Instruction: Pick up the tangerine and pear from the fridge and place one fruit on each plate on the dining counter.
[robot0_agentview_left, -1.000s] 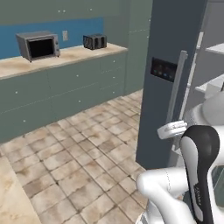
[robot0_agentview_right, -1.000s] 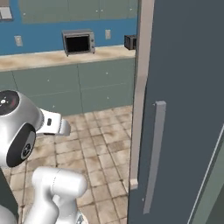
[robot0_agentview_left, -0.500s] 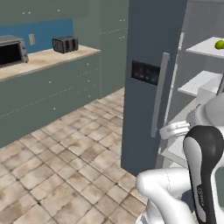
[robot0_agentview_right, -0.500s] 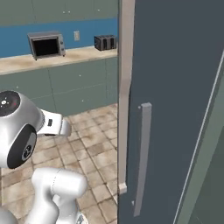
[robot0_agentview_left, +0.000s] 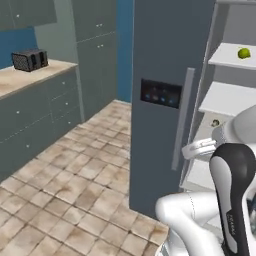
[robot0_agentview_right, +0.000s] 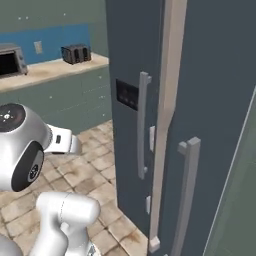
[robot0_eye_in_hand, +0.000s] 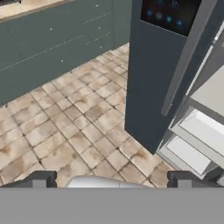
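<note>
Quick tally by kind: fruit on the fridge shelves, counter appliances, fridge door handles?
Yellow-green pear on the pale fridge shelf: 1
Counter appliances, black toaster and steel microwave: 2
Long grey vertical fridge handles: 2
Total: 5

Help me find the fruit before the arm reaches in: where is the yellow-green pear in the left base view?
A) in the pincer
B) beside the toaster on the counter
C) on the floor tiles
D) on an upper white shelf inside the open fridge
D: the pear sits on an upper white shelf of the open fridge.
</note>
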